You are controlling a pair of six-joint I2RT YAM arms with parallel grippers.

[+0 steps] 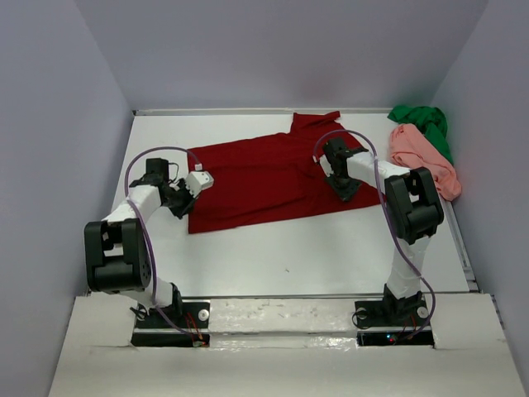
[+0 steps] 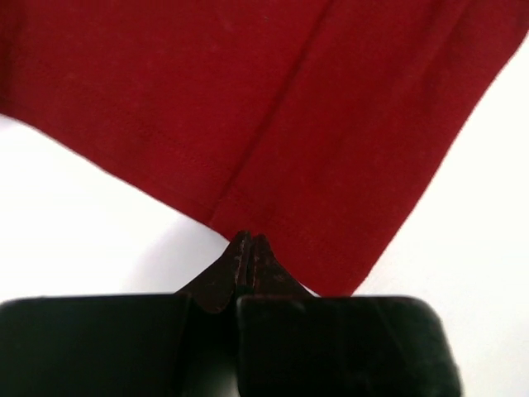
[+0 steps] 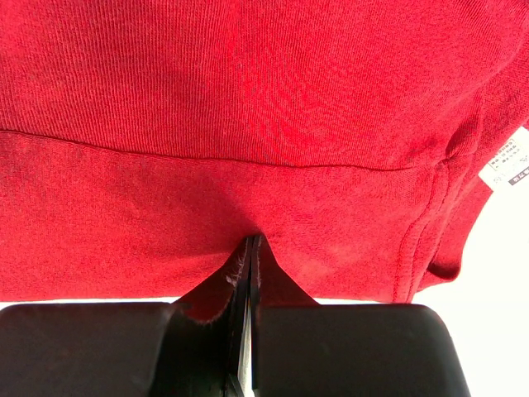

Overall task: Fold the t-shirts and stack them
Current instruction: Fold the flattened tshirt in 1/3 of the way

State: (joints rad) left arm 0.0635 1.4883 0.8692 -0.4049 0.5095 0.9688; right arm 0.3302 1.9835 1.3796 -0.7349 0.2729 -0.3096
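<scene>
On the red shirt [image 1: 264,178], left jaws pinch the 9 o'clock hem, right jaws the 3 o'clock fold; at 2 o'clock pink shirt [image 1: 421,153] partly hides green shirt [image 1: 421,117]

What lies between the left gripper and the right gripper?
Only the dark red t-shirt, spread on the table. The left gripper is shut on its hem, the right gripper on another edge. The top view shows this.
</scene>
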